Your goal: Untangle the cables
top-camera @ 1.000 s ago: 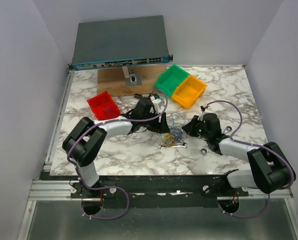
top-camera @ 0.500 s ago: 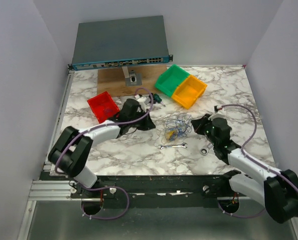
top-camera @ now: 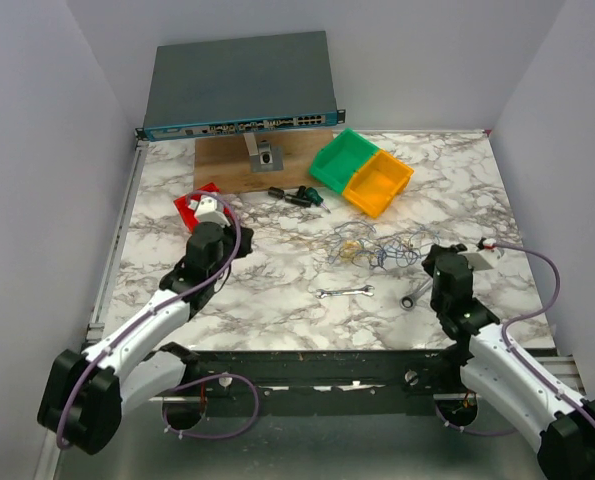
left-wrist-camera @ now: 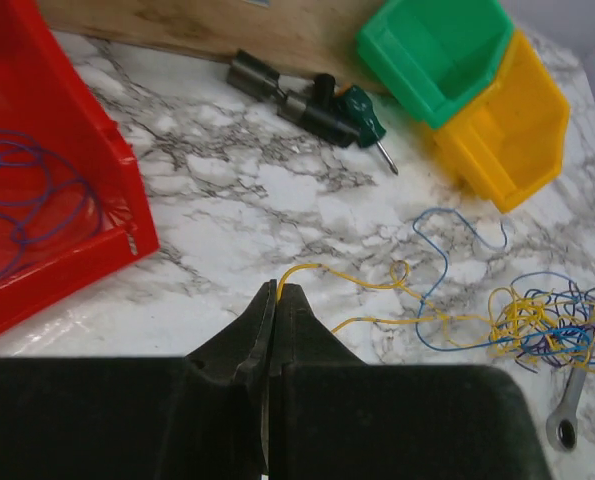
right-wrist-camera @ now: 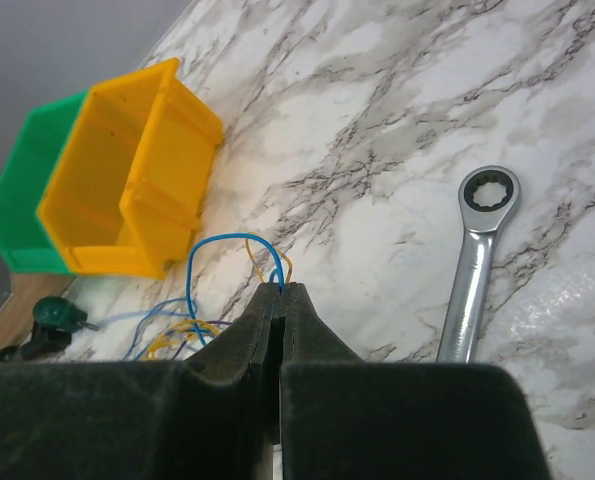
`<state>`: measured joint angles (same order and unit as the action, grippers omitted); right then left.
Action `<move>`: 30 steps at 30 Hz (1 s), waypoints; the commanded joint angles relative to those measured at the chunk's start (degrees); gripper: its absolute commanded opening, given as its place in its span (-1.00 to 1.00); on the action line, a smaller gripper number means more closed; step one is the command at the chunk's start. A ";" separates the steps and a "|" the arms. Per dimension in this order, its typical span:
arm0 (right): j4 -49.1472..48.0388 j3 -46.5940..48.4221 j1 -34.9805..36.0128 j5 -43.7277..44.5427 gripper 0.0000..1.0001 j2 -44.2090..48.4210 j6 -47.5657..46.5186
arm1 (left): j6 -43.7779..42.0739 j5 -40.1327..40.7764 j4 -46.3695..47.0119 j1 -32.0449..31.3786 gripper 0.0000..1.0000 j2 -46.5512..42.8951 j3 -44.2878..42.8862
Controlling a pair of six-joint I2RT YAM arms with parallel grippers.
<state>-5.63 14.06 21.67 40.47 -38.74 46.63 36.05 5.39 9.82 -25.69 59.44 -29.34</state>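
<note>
- The left fingers (left-wrist-camera: 277,292) are pinching shut on one thin yellow strand of the cables (left-wrist-camera: 552,325), right at their tips.
- In the left wrist view, the red bin (left-wrist-camera: 92,125) is sitting at 9 o'clock from those fingers. A loose blue wire (left-wrist-camera: 22,200) is lying inside it.
- The yellow strand is running from the left fingers toward 3 o'clock. It is crossing the marble surface (left-wrist-camera: 227,190) to reach the bundle.
- The cables are lying in a loose blue and yellow bundle near the middle of the surface. From above, they are at 6 o'clock from the yellow bin (top-camera: 377,182), which is touching the green bin (top-camera: 339,160).
- A small flat wrench (top-camera: 345,292) is lying at 6 o'clock from the bundle, apart from it.
- The right fingers (right-wrist-camera: 280,292) are squeezing shut on a blue strand and a yellow strand. Both strands are looping out just past the tips.
- In the right wrist view, a ring wrench (right-wrist-camera: 477,260) is lying flat at 3 o'clock from the right fingers, not touching them.
</note>
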 commanded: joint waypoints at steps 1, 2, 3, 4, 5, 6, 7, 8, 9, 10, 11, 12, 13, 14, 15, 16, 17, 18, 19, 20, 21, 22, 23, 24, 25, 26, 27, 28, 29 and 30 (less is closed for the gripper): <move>2.65 0.53 -0.05 6.05 -0.99 -2.80 3.03 | 1.33 14.87 -1.62 -0.05 -1.00 -7.36 3.09; 2.56 0.84 -0.05 6.03 -0.99 -3.91 3.17 | 1.47 15.47 -1.65 -0.14 -1.00 -8.31 3.45; 2.70 1.39 -0.10 5.97 -0.99 -4.92 3.11 | 1.43 15.45 -1.50 -0.15 -1.00 -8.82 3.58; 3.38 1.92 -0.06 6.16 -0.99 -5.65 3.28 | 1.11 15.00 -1.19 -0.23 -1.00 -9.05 3.72; 4.66 2.70 -0.06 7.21 -0.99 -6.27 3.84 | 0.89 14.81 -1.08 -0.31 -1.00 -8.97 3.61; 8.76 3.65 -0.09 9.60 -0.98 -6.57 6.44 | 1.00 15.56 -1.69 -0.32 -1.00 -8.70 3.29; 14.13 4.88 -0.05 12.49 -0.99 -6.65 10.68 | 1.51 16.81 -2.85 -0.36 -1.00 -8.56 2.87; 18.18 5.44 -0.05 15.90 -0.99 -6.41 15.48 | 2.40 19.76 -5.24 -0.38 -1.00 -8.74 2.21; 21.63 5.81 -0.05 17.73 -0.99 -5.67 19.08 | 3.17 23.08 -7.26 -0.43 -1.00 -9.53 1.67; 22.80 5.69 -0.05 18.68 -0.99 -4.48 20.17 | 3.97 25.83 -8.79 -0.56 -1.00 -10.66 1.68; 23.48 5.20 -0.05 19.01 -0.99 -3.36 21.06 | 4.67 28.81 -9.19 -1.03 -1.00 -12.42 2.45; 23.53 4.44 -0.05 19.05 -0.99 -1.92 21.53 | 5.25 30.71 -8.57 -1.34 -1.00 -14.12 3.58; 21.50 3.45 -0.05 18.45 -0.98 -0.88 20.11 | 5.23 31.60 -7.38 -1.65 -1.00 -15.83 4.98; 18.43 2.12 -0.10 16.84 -0.94 0.21 16.72 | 4.78 31.61 -5.64 -1.76 -1.00 -16.94 6.11; 14.58 1.41 -0.05 14.75 -0.90 0.89 12.54 | 4.21 31.14 -4.33 -1.97 -1.00 -17.88 6.92; 11.17 1.15 -0.05 10.99 -0.86 1.48 8.50 | 3.45 29.86 -3.12 -2.16 -1.00 -18.20 7.39; 8.09 1.06 -0.07 6.57 -0.74 1.81 2.94 | 2.16 27.79 -1.19 -2.33 -1.00 -18.17 7.80; 3.75 0.90 -0.05 0.13 -0.51 1.83 -2.43 | 0.70 24.11 0.74 -2.43 -1.00 -17.54 8.02; 1.09 0.92 -0.05 -5.85 -0.14 1.68 -7.08 | -0.95 20.51 2.98 -2.43 -1.00 -16.80 7.99; -1.08 0.96 -0.05 -13.02 0.25 1.38 -10.34 | -2.03 15.98 4.53 -2.43 -1.00 -15.47 7.77; -3.17 0.84 -0.05 -19.51 0.51 0.74 -12.15 | -3.19 12.35 5.77 -2.40 -1.00 -14.09 7.20; -5.40 0.86 -0.05 -24.64 0.64 0.01 -14.01 | -3.71 8.97 6.30 -2.45 -1.00 -12.18 6.44; -6.64 1.35 -0.05 -30.28 0.74 -1.31 -15.42 | -3.95 6.55 6.43 -2.52 -1.00 -10.49 5.47; -7.27 2.13 -0.05 -34.56 0.78 -2.87 -16.71 | -4.29 4.77 6.16 -2.52 -1.00 -8.62 4.34; -7.50 3.45 -0.06 -39.57 0.79 -5.23 -18.07 | -4.45 3.19 5.47 -2.50 -1.00 -7.27 3.32; -7.09 4.91 0.02 -44.61 0.78 -7.90 -19.64 | -4.59 2.39 4.63 -2.52 -1.00 -6.07 2.18; -6.74 6.58 0.27 -47.58 0.78 -10.36 -19.70 | -4.52 2.10 4.00 -2.48 -1.00 -5.26 1.62; -6.93 7.73 0.89 -49.76 0.78 -13.36 -19.82 | -4.35 2.19 3.57 -2.46 -1.00 -5.01 1.24; -6.75 9.33 2.18 -51.27 0.78 -15.92 -20.36 | -4.13 2.46 3.54 -2.50 -1.00 -4.98 1.26; -6.18 11.32 4.12 -50.69 0.78 -18.75 -21.21 | -4.06 2.84 3.54 -2.45 -1.00 -5.29 1.55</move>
<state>-9.32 19.33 22.13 5.54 -49.80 32.08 33.32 13.08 12.40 -27.92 54.13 -25.63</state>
